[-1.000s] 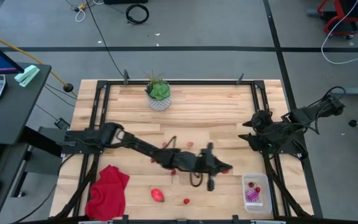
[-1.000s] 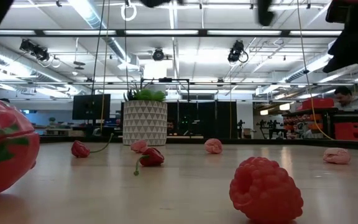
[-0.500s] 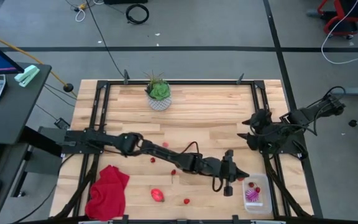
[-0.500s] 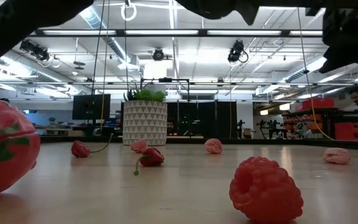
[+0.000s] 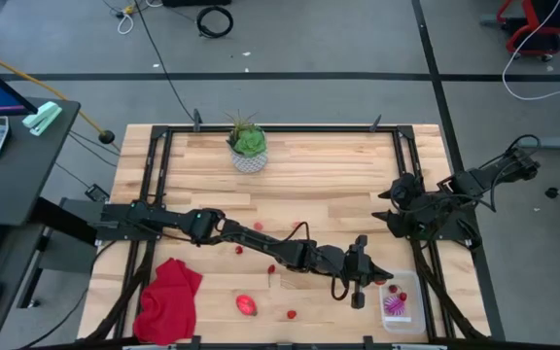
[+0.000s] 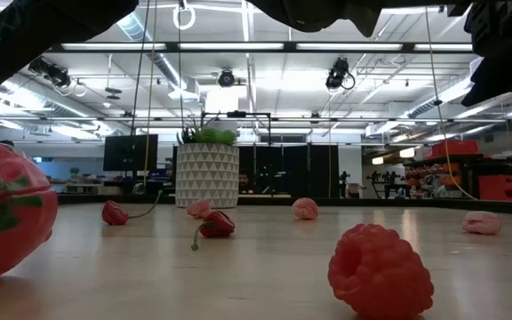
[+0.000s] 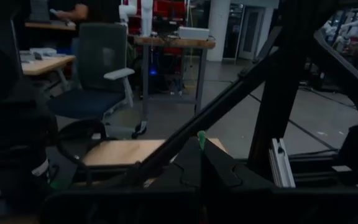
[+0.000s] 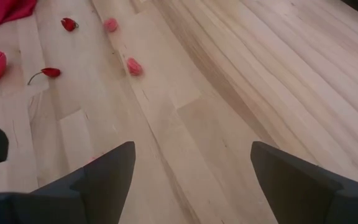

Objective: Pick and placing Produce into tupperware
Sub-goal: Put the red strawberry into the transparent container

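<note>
The left arm reaches diagonally across the worktop from its left edge toward the front right corner. The left gripper (image 5: 370, 279) is closed and hangs just beside the left rim of the tupperware (image 5: 402, 301), which stands in the front right corner. In the left wrist view a small green stem shows at the closed fingertips (image 7: 201, 155), so the gripper probably holds a piece of produce by its stem, though the piece itself is hidden. This position suits a release over the tub, but the gripper is not yet centred over the opening.

The tub already holds the purple ribbed ball (image 5: 395, 307) and a few small red pieces. It sits at the corner and the left arm reaches it across some of the scattered produce.

The right gripper (image 5: 394, 206) waits near the right edge of the worktop with its fingers spread wide and nothing between them, as the right wrist view confirms. Kept there, it stays clear of the left arm's path.

Produce remaining on the worktop:
- The large red-pink oval piece (image 5: 247, 305) lies near the front edge, just beside the red cloth (image 5: 170, 298).
- A small red berry (image 5: 291, 314) lies close to the front edge.
- Further berries (image 5: 239, 250) lie along the middle of the worktop, partly under the left arm.

The potted plant (image 5: 249, 149) stands near the back edge, apart from the working area.
</note>
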